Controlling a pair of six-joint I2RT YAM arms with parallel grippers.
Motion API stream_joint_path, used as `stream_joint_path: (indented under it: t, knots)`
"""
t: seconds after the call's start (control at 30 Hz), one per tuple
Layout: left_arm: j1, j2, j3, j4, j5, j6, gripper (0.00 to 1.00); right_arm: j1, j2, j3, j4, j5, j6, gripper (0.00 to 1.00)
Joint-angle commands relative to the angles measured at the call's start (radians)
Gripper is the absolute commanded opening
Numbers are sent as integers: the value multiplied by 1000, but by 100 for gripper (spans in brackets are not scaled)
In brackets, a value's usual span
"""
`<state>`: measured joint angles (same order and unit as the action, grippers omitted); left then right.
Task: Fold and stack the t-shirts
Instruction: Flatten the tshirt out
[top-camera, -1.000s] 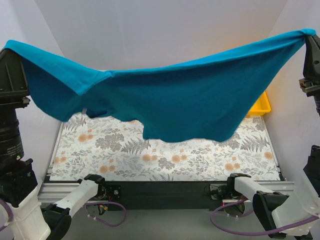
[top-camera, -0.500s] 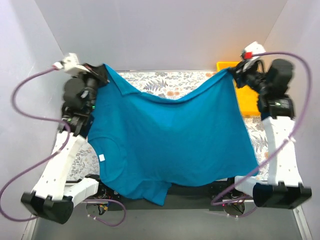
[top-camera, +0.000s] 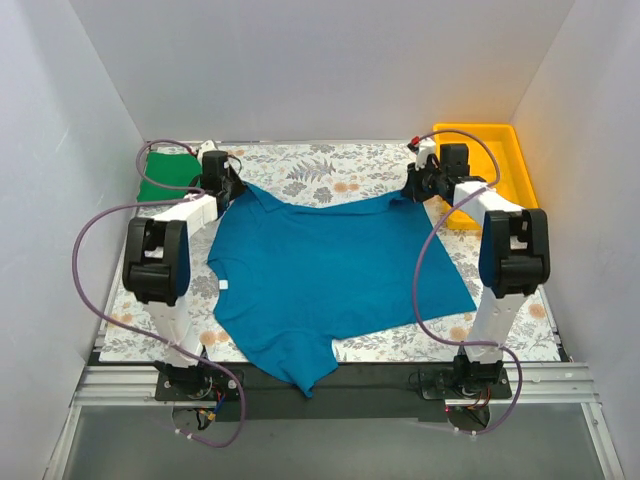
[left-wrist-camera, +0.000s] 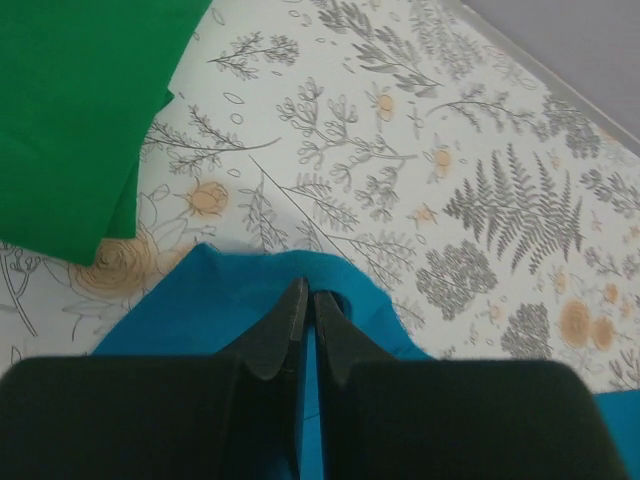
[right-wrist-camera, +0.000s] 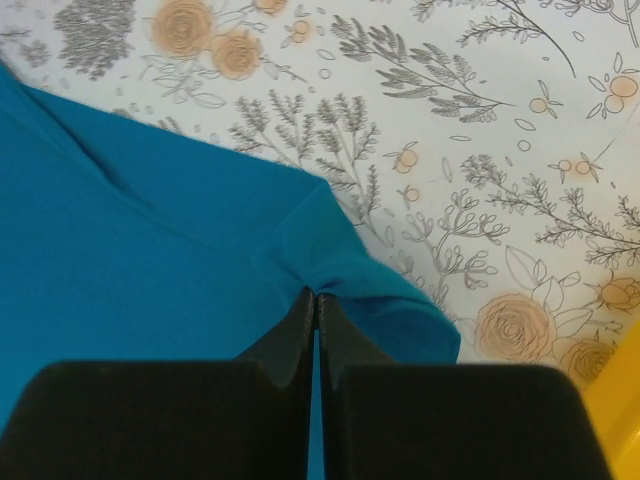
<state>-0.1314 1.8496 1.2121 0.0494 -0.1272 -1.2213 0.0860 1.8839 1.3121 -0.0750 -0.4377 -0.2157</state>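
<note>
The teal-blue t-shirt (top-camera: 330, 275) lies spread flat on the flowered mat, its white neck label at the left and a sleeve hanging over the near edge. My left gripper (top-camera: 232, 186) is shut on its far left corner (left-wrist-camera: 240, 290). My right gripper (top-camera: 413, 190) is shut on its far right corner (right-wrist-camera: 380, 290). Both grippers are low at the mat. The bright green t-shirt (top-camera: 168, 172) lies folded at the far left; it also shows in the left wrist view (left-wrist-camera: 80, 110).
A yellow plastic tray (top-camera: 500, 160) stands at the far right, just beside my right arm; its edge shows in the right wrist view (right-wrist-camera: 620, 420). White walls close in the left, back and right. The flowered mat (top-camera: 320, 165) shows beyond the shirt.
Both arms have swung the teal shirt from held high in the air forward and down, laying it flat on the mat. The grippers still hold its two far corners.
</note>
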Motion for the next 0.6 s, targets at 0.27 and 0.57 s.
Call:
stream_joint_path:
  t: [0.27,0.57]
  knots:
    - [78,201,312,-43,124,-6,0,-11,133,211,49,163,104,1]
    - [105,172,261,-39,182,-12,0,-29,158,257,35,174,137,1]
